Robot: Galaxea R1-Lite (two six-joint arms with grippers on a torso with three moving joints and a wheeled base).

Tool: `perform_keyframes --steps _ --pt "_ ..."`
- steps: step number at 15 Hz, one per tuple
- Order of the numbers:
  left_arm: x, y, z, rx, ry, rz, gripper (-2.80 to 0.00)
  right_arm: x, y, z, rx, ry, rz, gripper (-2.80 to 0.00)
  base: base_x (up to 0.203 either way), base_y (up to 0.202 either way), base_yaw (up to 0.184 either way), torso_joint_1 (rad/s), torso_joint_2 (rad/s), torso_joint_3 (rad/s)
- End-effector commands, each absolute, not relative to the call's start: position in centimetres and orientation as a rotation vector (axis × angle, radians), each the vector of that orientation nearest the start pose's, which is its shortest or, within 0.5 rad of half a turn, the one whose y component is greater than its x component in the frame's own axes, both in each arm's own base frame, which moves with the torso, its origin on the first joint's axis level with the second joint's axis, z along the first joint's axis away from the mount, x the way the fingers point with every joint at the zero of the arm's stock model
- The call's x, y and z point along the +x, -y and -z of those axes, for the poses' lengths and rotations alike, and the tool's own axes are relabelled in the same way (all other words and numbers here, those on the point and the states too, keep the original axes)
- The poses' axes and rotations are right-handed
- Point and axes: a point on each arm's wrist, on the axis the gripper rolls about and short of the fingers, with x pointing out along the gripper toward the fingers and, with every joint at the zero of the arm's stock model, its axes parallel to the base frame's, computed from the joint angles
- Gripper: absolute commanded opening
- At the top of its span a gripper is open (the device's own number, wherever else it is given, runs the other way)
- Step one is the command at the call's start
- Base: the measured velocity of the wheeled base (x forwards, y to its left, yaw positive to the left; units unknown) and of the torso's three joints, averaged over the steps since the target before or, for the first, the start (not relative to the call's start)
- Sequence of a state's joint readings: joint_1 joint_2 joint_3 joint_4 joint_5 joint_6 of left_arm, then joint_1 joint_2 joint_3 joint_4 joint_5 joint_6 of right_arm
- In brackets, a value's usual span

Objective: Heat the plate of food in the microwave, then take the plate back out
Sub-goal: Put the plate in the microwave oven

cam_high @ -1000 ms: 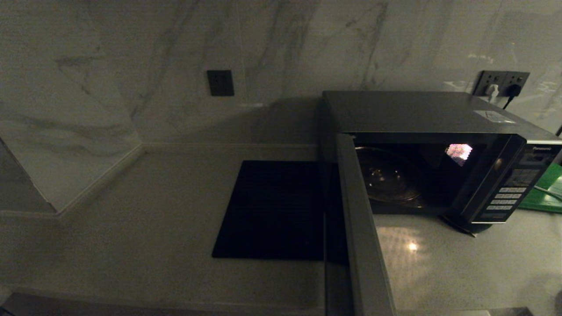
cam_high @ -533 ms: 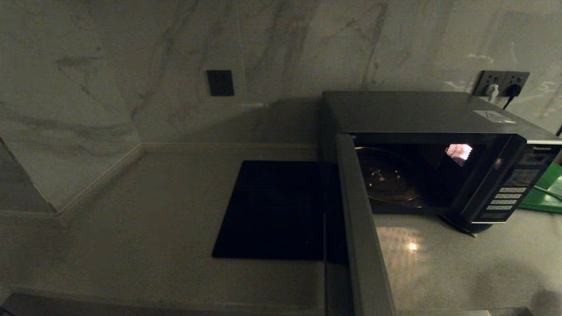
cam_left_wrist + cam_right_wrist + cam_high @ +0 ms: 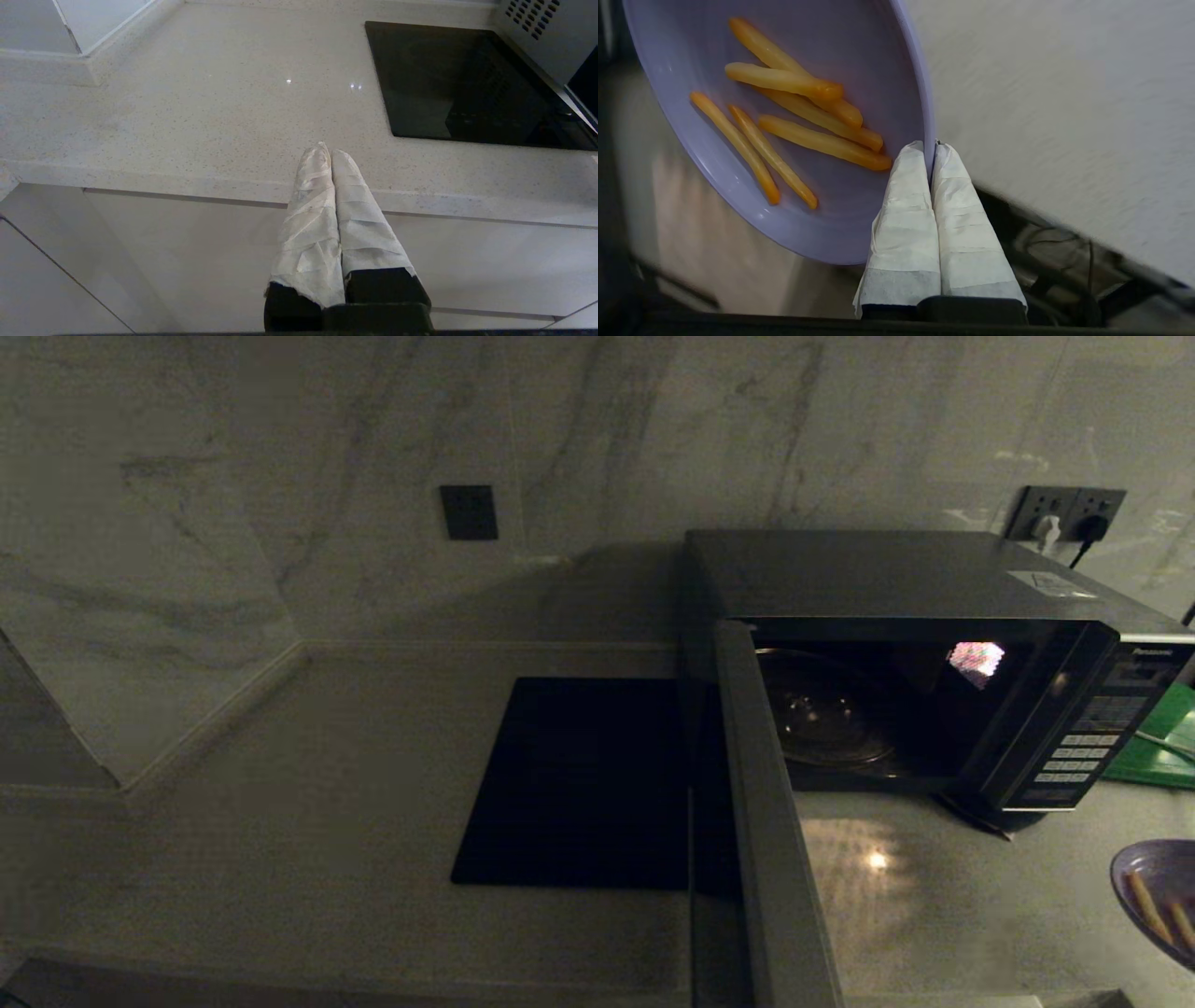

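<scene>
Right wrist view: right gripper [image 3: 930,151] pinches the plate of food [image 3: 784,121] by its rim only, plate tilted, near the counter's edge, well apart from the open microwave [image 3: 934,663]. Risk: fries sliding off, or the rim slipping. Left gripper [image 3: 331,156] closed, empty, parked.

A dark grey Panasonic microwave [image 3: 934,653] stands with its door swung wide open, cavity lit, while the lavender plate of food [image 3: 1158,896], bearing orange-yellow sticks, sits tilted near its front right.
</scene>
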State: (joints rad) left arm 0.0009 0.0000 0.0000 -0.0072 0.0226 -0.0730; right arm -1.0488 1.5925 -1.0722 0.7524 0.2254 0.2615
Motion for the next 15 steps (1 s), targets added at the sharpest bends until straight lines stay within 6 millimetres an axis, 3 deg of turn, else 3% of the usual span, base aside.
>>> perform_keyframes --steps 1,10,15 --pt "-2.3 0.0 -7.6 -0.074 0.007 -0.024 -2.8 12.9 16.5 -19.1 0.934 -1.0 0.76 -2.8 0.0 0.0 0.0 0.0 0.0 0.0" --pt "-2.3 0.0 -7.6 -0.074 0.008 -0.024 -2.8 16.9 7.9 -19.7 0.788 -1.145 0.371 -2.8 0.0 0.0 0.0 0.0 0.0 0.0" --pt "-2.3 0.0 -7.6 -0.074 0.009 -0.024 -2.8 19.9 3.2 -21.6 0.88 -1.048 0.362 -2.8 0.0 0.0 0.0 0.0 0.0 0.0"
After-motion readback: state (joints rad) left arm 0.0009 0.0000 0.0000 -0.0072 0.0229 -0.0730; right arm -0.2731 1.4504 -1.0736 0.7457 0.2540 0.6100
